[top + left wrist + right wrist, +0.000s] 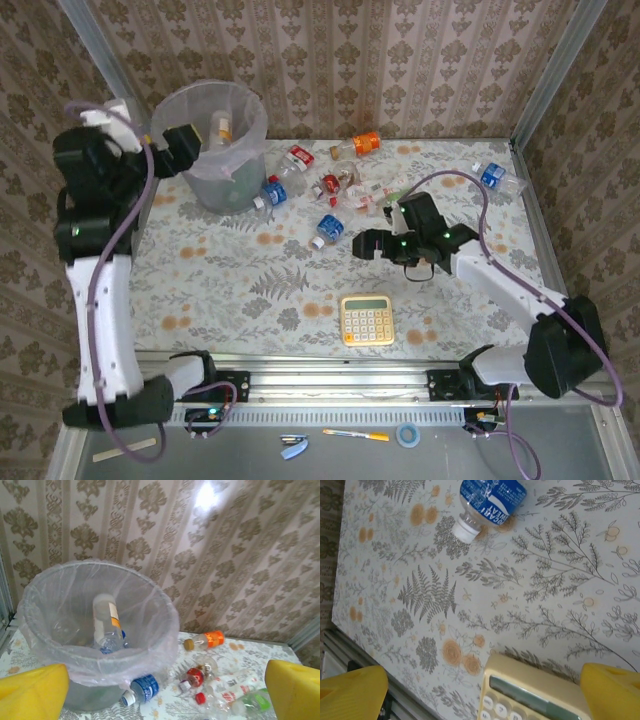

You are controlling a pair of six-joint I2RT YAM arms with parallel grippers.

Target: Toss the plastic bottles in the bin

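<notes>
Step in hand: a drop at the bin [212,188], which I judge finished. The next pick is not yet begun.
Left gripper [185,148]: hovers at the bin's near-left rim. Its fingers [30,692] are spread wide with nothing between them.
Right gripper [368,243]: low over the table, well to the right of the bin. It is fully spread and carries nothing.
Bin: upright, lined with a thin whitish bag.
Bottle inside [106,622]: one clear bottle with an orange band, standing on end within the bin. I cannot tell whether it has settled.
Bottle at the foot [272,192]: blue label, lying against the bin's right side.
Loose cluster: a red-label bottle [298,158], an orange-label bottle [362,145] and several crushed ones lie on the table to the right of the bin.
Nearest blue bottle [330,227]: lies apart from the cluster, between the bin and my right gripper, with its cap away from that gripper.
Far bottle [495,177]: blue label, the farthest from the bin.
Calculator [367,319]: yellow, on the table near my right gripper. It is not part of the job.
Progress: early, by my reckoning, since most bottles lie outside the bin.
Next move: I would send the right gripper bin-ward to the nearest blue bottle, lower it and close across the body. Crushed plastic may slip or spring.
</notes>
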